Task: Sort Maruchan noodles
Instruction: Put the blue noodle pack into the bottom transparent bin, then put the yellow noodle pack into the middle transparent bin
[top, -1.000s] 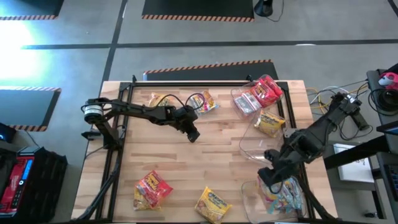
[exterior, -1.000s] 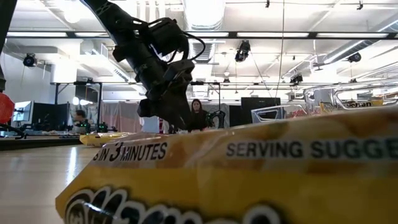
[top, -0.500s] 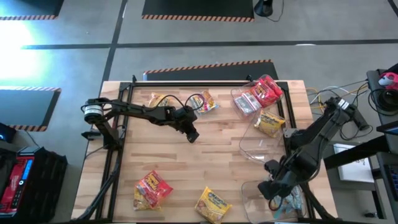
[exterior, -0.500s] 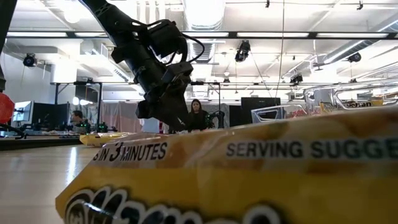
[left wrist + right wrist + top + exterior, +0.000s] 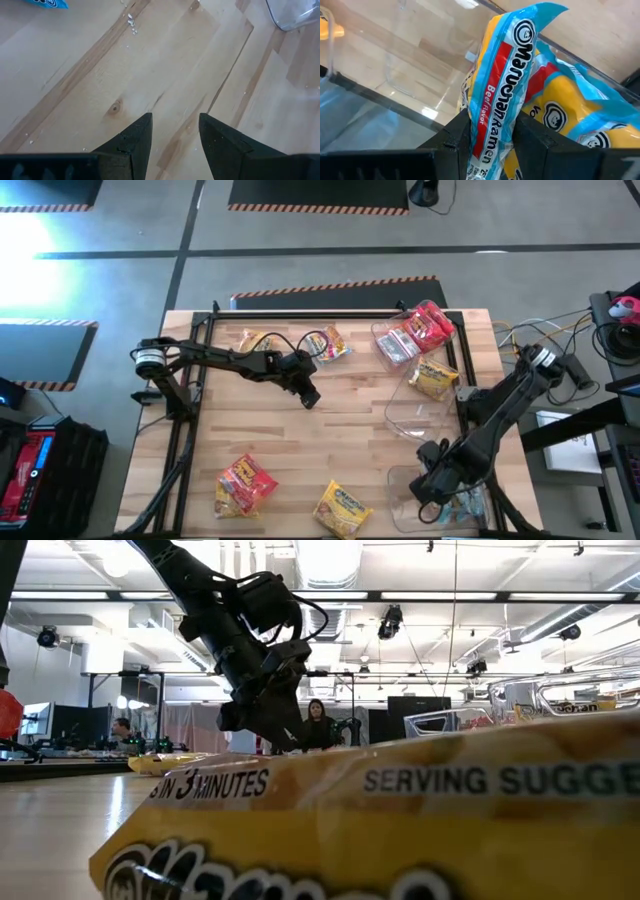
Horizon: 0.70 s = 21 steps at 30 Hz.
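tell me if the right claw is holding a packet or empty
Holding one. In the right wrist view the right claw is shut on a blue Maruchan packet, pinched on edge over a clear tub.

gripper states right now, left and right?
Left gripper: open, empty, over bare table.
Right gripper: shut on blue noodle packet, over the clear tub.

Three tubs [image 5: 410,340], several noodle packets [image 5: 244,483]
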### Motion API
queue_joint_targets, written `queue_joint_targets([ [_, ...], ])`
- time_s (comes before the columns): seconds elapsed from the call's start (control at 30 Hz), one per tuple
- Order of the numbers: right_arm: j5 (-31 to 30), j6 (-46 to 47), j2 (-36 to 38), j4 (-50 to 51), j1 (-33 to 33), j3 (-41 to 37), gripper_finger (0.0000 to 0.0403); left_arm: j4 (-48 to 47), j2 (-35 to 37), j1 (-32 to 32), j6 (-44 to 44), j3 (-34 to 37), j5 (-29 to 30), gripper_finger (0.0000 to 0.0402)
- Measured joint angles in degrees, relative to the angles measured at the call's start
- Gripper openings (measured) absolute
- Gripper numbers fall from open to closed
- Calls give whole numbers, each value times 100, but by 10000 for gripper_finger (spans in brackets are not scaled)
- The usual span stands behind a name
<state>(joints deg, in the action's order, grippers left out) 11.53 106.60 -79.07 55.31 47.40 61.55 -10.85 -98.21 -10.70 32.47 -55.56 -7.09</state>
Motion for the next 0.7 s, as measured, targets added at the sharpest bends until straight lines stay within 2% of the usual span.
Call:
queue_joint_targets([
  [0.2, 89, 30, -168, -3, 99, 1, 132, -1, 0, 0, -1, 1, 0, 146],
  [0.47, 645, 145, -98, 57, 199, 43, 172, 8, 0, 0, 17, 1, 1, 146],
  [0.7, 506, 138, 188, 493, 199, 518, 174, 15, 0, 0, 108, 1, 0, 146],
])
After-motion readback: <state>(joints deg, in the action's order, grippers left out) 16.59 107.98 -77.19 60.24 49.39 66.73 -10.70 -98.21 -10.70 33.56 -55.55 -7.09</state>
